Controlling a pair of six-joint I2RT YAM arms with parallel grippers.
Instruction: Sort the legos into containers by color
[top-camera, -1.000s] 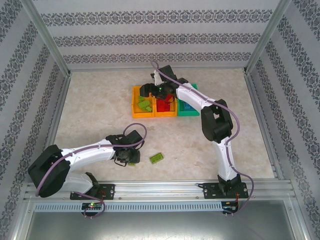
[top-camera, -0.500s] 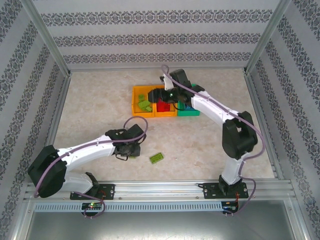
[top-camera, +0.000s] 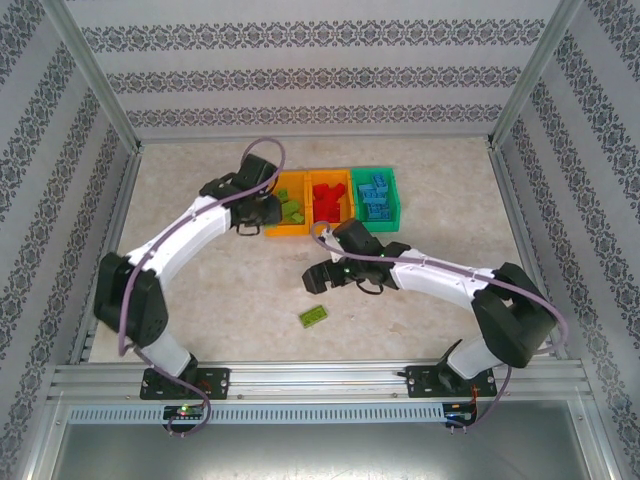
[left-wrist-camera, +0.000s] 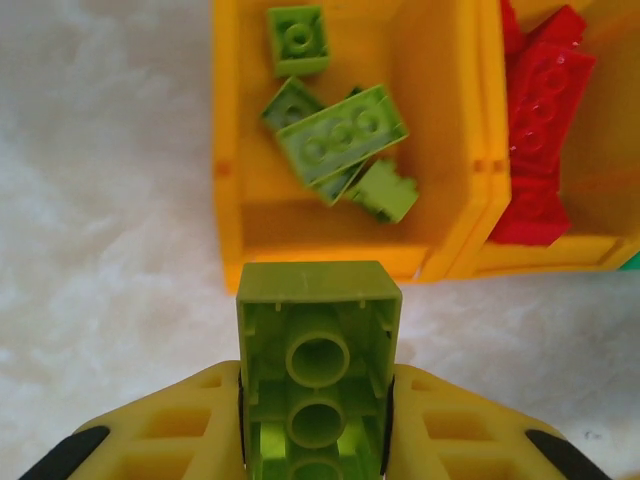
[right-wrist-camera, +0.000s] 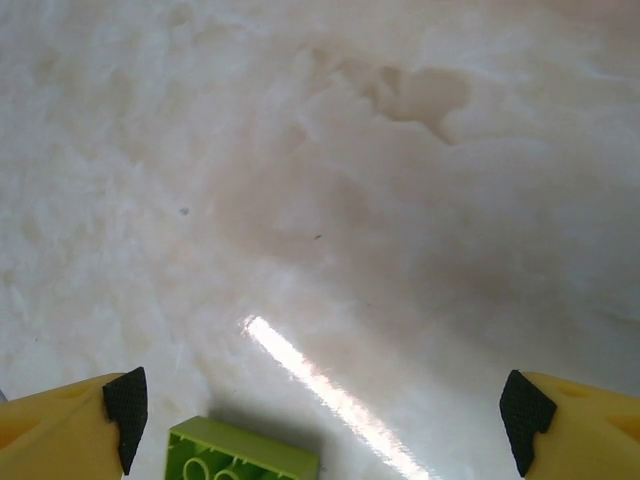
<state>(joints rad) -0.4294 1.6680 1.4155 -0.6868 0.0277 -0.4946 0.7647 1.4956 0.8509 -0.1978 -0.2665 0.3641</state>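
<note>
Left claw (left-wrist-camera: 318, 400) pinches a light green lego (left-wrist-camera: 318, 330) just short of the near wall of the orange bin (left-wrist-camera: 228, 200) at 12 o'clock. If I let go now, I judge it lands on the table (top-camera: 200, 190). Right claw (right-wrist-camera: 322, 408) gapes wide, with the loose green lego (right-wrist-camera: 240, 455) off-centre at its 7 o'clock, so closing could nudge it. Bare table surrounds it.

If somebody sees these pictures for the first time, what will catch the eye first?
The row of bins at the far middle of the table stands out: green bricks in the left one, red bricks in the middle, blue bricks in the right. The left gripper is shut on a light green brick just short of the left bin. A lone brick lies nearer, beside the open right gripper.
</note>
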